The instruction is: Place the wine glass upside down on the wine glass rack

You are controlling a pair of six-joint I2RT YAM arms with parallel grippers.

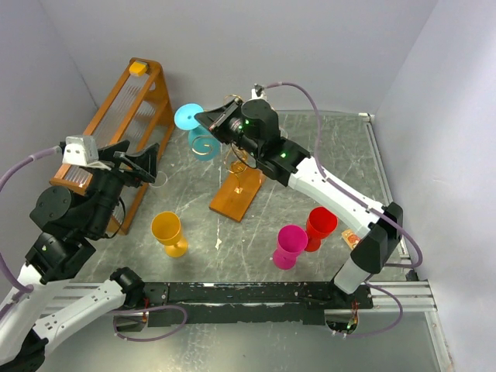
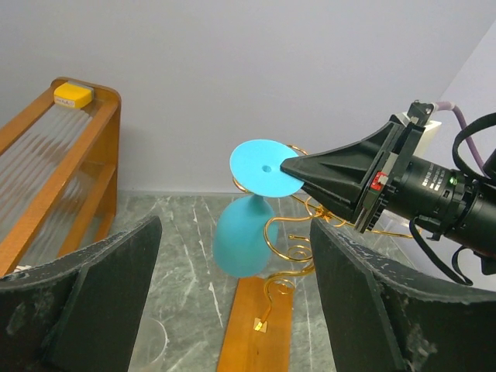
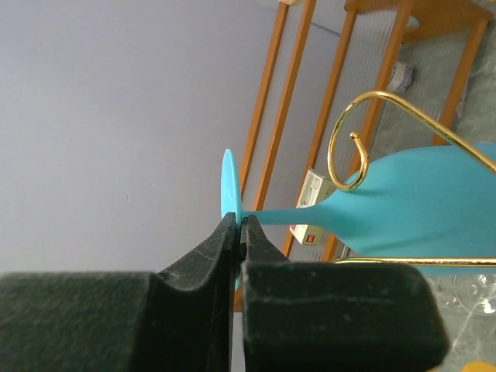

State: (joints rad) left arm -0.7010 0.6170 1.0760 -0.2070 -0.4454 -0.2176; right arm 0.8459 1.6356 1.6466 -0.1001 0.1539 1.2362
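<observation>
I am holding the wine glass [image 2: 240, 244] upside down, its bowl among the gold scrolls of the wine glass rack [image 1: 236, 198]. My right gripper [image 3: 236, 225] is pinching the foot's rim. My left gripper [image 1: 133, 159] is hovering wide open, gripping nothing.

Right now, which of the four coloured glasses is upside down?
The turquoise glass, foot up at the gold rack, its foot in the right claw. The yellow glass, pink glass and red glass stand upright on the table.

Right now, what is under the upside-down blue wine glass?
Under the wine glass lie the marble table and, a little aside, the rack's wooden base. Its inside, facing down, is hidden.
</observation>
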